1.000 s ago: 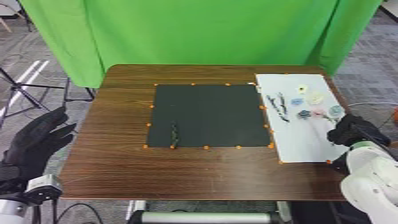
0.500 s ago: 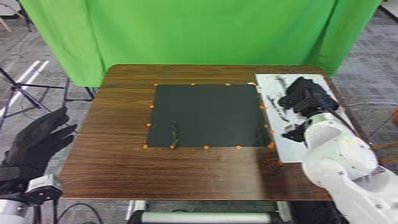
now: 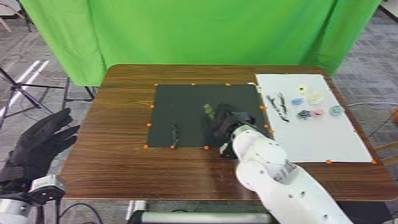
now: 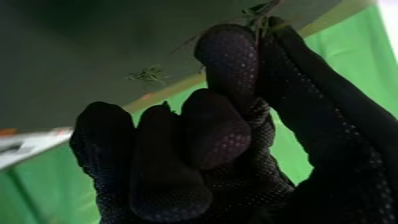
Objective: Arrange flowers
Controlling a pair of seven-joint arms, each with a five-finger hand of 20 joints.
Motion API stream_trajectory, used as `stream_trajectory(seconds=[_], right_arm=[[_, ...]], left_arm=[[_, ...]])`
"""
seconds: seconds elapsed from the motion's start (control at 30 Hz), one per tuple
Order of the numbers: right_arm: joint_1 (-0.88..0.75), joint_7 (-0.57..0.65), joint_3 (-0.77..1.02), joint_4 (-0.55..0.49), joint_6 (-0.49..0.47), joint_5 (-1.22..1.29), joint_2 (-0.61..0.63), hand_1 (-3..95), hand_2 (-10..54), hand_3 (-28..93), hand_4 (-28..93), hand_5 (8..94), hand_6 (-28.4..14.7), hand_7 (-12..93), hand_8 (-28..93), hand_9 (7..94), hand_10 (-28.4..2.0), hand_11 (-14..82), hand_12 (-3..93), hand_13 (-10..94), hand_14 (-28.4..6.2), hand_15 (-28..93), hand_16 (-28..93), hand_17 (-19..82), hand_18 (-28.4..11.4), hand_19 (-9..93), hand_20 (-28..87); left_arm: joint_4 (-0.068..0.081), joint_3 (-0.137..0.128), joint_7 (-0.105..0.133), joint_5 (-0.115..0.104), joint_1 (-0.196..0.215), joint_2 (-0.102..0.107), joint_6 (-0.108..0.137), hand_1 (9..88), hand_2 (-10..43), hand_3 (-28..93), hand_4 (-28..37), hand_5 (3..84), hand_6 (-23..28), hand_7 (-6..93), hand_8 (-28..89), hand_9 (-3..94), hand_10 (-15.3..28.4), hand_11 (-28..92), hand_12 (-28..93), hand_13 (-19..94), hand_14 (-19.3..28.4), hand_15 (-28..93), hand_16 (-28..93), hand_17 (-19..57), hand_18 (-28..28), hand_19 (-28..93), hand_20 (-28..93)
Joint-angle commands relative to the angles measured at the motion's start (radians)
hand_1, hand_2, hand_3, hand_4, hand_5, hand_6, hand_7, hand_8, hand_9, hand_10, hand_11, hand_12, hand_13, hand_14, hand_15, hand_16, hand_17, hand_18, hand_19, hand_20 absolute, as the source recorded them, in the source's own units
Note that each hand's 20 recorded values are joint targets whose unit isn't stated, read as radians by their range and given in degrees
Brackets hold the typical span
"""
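Green sprig (image 3: 209, 110) pinched in my right hand (image 3: 233, 121), over the black mat (image 3: 182, 100).
Thumb and finger clamp it; beyond, a dark twig (image 3: 175, 134) lies on the mat, flowers (image 3: 336, 110) on the white sheet (image 3: 315, 142). Beside the table (image 3: 107, 160), my left hand (image 3: 34, 145) is loose-fingered.

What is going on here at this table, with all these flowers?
The robot is arranging flowers. Over the dark mat, its right robot hand is pinching a thin green sprig between thumb and finger. One dark twig lies on the mat. The small flower heads and two more dark twigs are on the white sheet at the right, so much seems left to place. The left robot hand is open, beside the table.
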Motion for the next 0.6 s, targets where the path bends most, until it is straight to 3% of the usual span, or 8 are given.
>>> stream_trajectory(seconds=[0.03,0.6], right_arm=[[-0.001,0.036,-0.014,0.035,-0.053,-0.040,-0.068,40.2,-9.5,83,-14,80.3,1.1,52,21,85.2,-8.7,66.0,49.9,81,-8.4,86,39,46,-22.9,93,70],[-0.022,0.086,-0.023,0.058,-0.145,-0.034,-0.113,38.0,-8.3,81,-15,81.2,1.2,48,19,85.1,-8.4,63.2,48.9,81,-8.1,84,39,47,-22.9,93,69]], left_arm=[[0.002,0.005,-0.013,0.003,0.003,0.003,0.002,28.0,-4.2,71,-24.8,27.8,1.6,24.1,-12,22.2,10.1,22,17,20,13.2,30,2,-8.6,19.3,42,9],[0.007,0.010,-0.020,0.004,-0.006,0.008,-0.003,28.0,-4.1,71,-24.9,27.8,1.6,24.1,-12,22.2,10.0,22,17,20,13.2,30,2,-8.6,19.3,42,9]])
